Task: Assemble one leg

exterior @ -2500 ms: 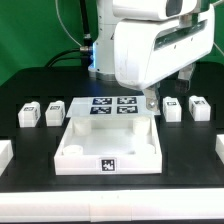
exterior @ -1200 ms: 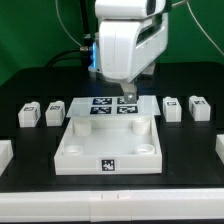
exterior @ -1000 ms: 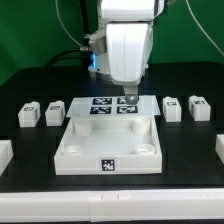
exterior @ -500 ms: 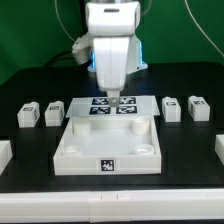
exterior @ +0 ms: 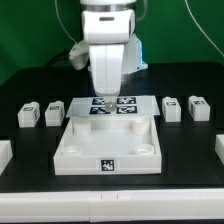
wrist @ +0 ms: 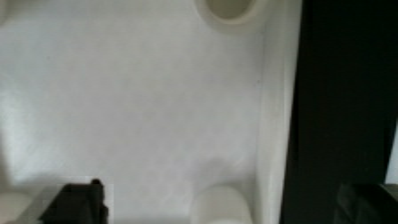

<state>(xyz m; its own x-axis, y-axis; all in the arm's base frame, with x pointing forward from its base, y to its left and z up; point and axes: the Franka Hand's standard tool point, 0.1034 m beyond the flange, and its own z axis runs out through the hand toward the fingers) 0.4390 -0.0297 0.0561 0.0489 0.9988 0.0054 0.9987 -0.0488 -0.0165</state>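
Shifted toward the exterior view's left since 2.5 s ago: pincer [exterior: 106,101], now over the white panel [exterior: 128,108], fingers [wrist: 75,203] apart, holding nothing. Legs [exterior: 54,112] on the table [exterior: 40,90], four, all clear of the pincer: two to its left in the exterior view, two to its right. White panel [exterior: 80,162] lies beneath the pincer.

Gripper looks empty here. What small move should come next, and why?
Probably shift toward the exterior view's left, over the nearest small white tagged leg block: the two-finger gripper hangs open and empty above the large white square panel.
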